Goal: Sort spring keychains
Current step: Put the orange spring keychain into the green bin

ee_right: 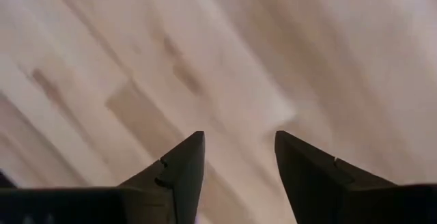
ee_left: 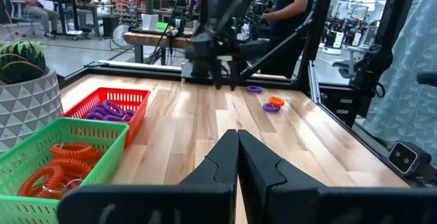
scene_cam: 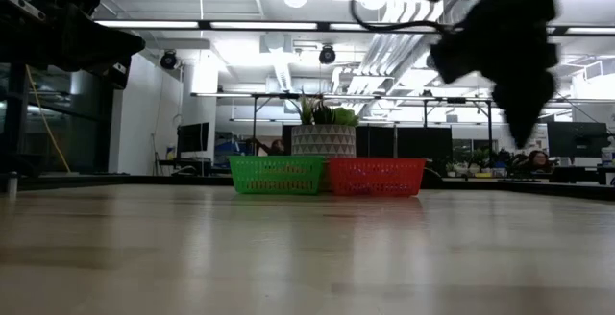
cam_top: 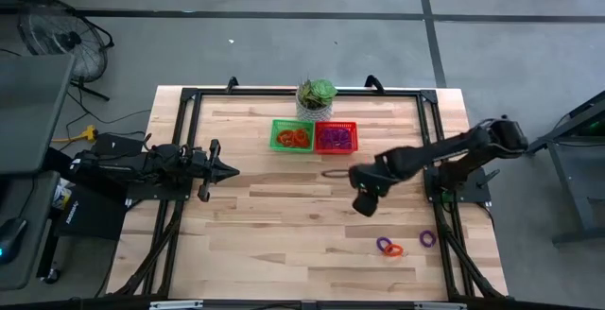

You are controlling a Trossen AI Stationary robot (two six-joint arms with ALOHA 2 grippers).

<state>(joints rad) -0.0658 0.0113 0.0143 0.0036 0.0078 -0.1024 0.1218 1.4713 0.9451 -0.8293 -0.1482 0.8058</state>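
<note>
I work in an open lab: concrete floor (cam_top: 284, 45), rows of monitor-laden desks (scene_cam: 577, 142), ceiling strip lights (scene_cam: 240, 25).

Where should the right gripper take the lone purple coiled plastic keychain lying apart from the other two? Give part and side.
Grip the lone purple coiled plastic keychain across one arc of its ring, coming straight down. It lies flat on the table, so probably only its rim offers a pinch. The right gripper, open, hovers nearby.

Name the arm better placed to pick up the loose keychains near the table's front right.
Right. Its open gripper hangs over bare wood near the small coiled plastic orange and purple keychains; the shut left gripper waits far across the table.
</note>
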